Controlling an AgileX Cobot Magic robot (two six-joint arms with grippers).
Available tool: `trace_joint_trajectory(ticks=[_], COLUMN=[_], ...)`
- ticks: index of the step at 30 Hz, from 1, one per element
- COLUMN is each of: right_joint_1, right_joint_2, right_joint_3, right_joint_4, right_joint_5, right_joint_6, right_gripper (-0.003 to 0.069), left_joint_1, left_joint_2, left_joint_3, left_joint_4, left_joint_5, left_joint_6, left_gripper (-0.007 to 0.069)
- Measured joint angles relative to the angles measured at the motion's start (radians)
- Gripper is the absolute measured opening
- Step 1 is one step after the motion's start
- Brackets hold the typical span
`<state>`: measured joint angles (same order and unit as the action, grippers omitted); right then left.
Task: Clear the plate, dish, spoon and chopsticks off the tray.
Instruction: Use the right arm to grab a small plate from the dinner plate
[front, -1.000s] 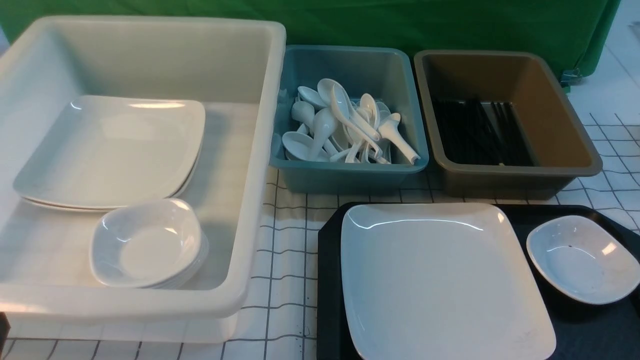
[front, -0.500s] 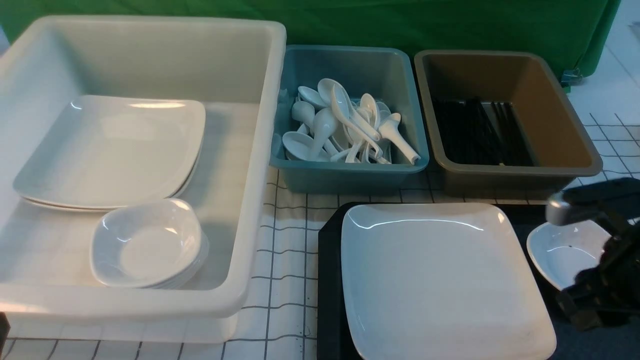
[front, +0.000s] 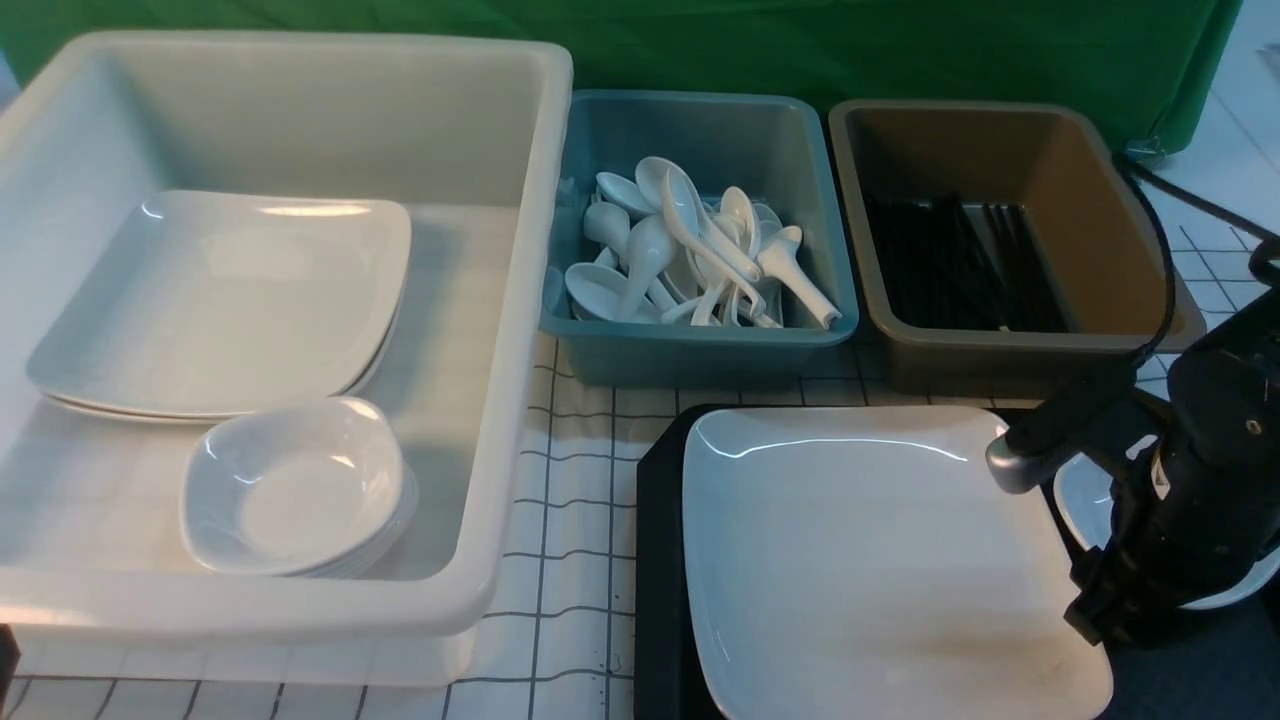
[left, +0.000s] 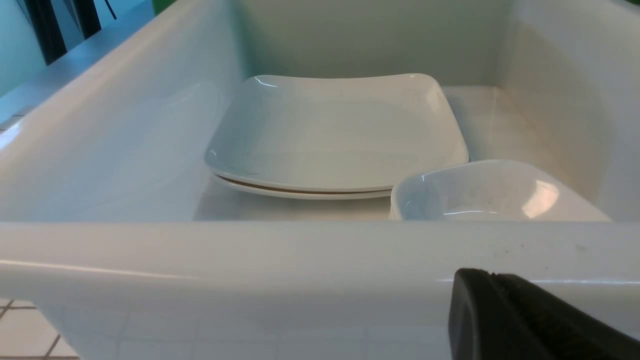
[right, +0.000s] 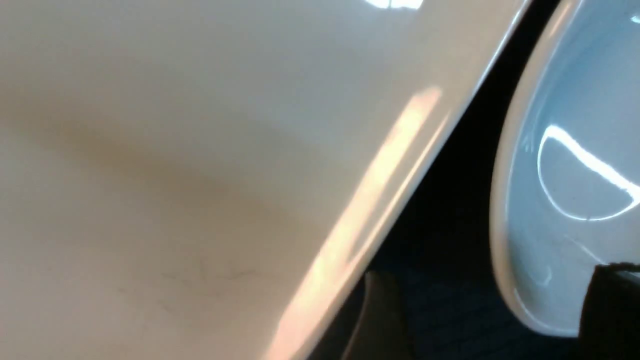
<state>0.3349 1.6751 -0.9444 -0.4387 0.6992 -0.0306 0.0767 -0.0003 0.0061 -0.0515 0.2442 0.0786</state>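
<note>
Plate (front: 880, 560): large white square, lying on the black tray (front: 655, 560), lower centre-right of the front view.
Dish (front: 1078, 505): small, white, on the same tray just right of the plate, not touching it, partly hidden by the right arm.
Right fingers (right: 382, 325): spread apart, grasping nothing, low over the gap between plate and dish.
Left fingers (left: 515, 320): clenched, outside the white tub (front: 540, 300), at left.
Spoons (front: 690, 250): heaped in the teal tub (front: 700, 345), upper centre.
Chopsticks (front: 950, 265): in the brown tub (front: 1000, 350), upper right.
Desk (front: 570, 500): gridded cloth.

dish (front: 1080, 505): mostly hidden behind right arm (front: 1190, 500) | plate (front: 880, 560): near edge cut off
</note>
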Motion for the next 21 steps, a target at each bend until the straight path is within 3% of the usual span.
trace_joint_trajectory(ticks=[8,11,14,15,18,21], right_joint_1=[0.000,0.000,0.000,0.000,0.003,0.009], right_joint_2=[0.056,0.076,0.080,0.080,0.079,0.073], right_joint_3=[-0.005,-0.005,-0.005,-0.005,-0.007,-0.012], right_joint_4=[-0.109,-0.128,-0.131,-0.132,-0.130,-0.114], right_joint_5=[-0.003,-0.003,-0.003,0.003,0.034,0.069], right_joint_6=[0.000,0.000,0.000,0.000,0.009,0.052], right_gripper=[0.0549,0.0510,0.0429,0.0330,0.0165,0.0166], left_joint_1=[0.000,0.000,0.000,0.000,0.000,0.000], left_joint_2=[0.000,0.000,0.000,0.000,0.000,0.000], left_joint_3=[0.000,0.000,0.000,0.000,0.000,0.000], left_joint_4=[0.000,0.000,0.000,0.000,0.000,0.000], left_joint_5=[0.000,0.000,0.000,0.000,0.000,0.000], left_joint_6=[0.002,0.002,0.002,0.002,0.002,0.000], left_gripper=[0.0021,0.0021,0.0021,0.0021,0.0021,0.0021])
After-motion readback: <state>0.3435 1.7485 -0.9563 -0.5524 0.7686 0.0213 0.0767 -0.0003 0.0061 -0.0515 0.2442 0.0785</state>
